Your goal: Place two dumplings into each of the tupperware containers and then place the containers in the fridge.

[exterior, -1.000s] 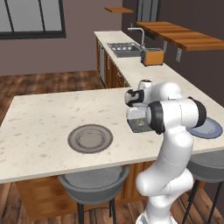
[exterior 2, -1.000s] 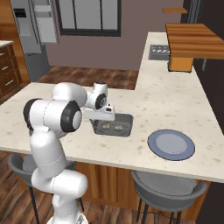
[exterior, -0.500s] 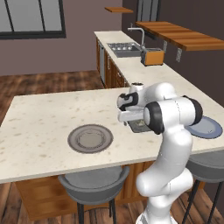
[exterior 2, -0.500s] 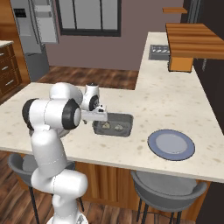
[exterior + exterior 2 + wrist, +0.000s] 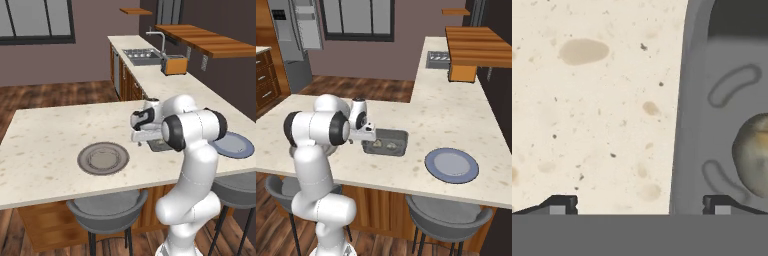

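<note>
The tupperware container (image 5: pixel 385 142) sits on the table (image 5: pixel 456 115) with two dumplings (image 5: pixel 384 145) inside. Your hand (image 5: pixel 639 204) hovers wide open over its rim. Expect a light, rigid, probably slick tray; grip the raised rim and keep it level.

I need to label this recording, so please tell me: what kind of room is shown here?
Most likely a home kitchen: a sink set in the long counter, a tall grey fridge, and stools at a pale stone island.
</note>
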